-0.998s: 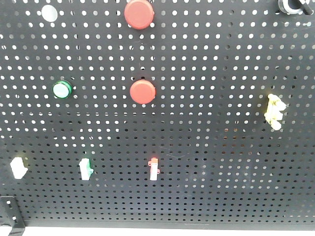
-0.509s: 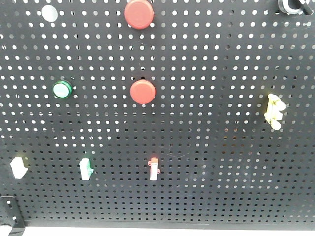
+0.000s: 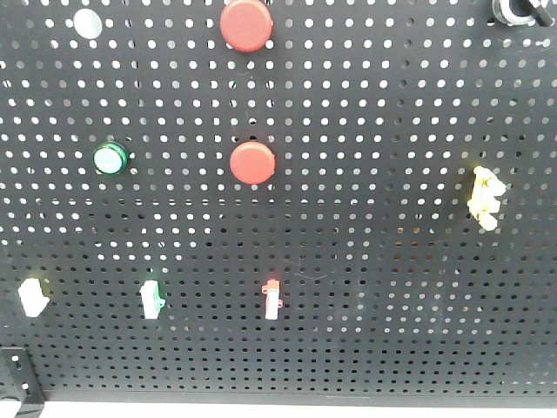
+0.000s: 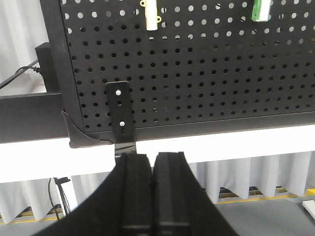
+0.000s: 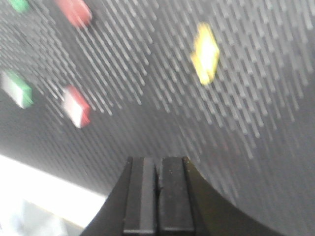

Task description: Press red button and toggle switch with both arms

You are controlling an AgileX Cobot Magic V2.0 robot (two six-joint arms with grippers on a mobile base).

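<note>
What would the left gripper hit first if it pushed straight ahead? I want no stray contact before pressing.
Probably the black mounting bracket at the pegboard's lower edge, directly above the shut left gripper. No switch lies in that line, though depth is unclear.

Pegboard (image 3: pixel 392 348): one. Red buttons: two (image 3: pixel 245 24) (image 3: pixel 252 163). Green button (image 3: pixel 110 158): one. White button (image 3: pixel 87 23): one. Toggle switches: four (image 3: pixel 30 296) (image 3: pixel 152 299) (image 3: pixel 272 299) (image 3: pixel 485 198).

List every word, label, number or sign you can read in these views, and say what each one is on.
None can be read.
The pegboard, both red buttons, the green button and the small switches carry no visible print.
The metal bracket shows only screws.
The right wrist view is motion-blurred, so any small print there could not be told.
</note>
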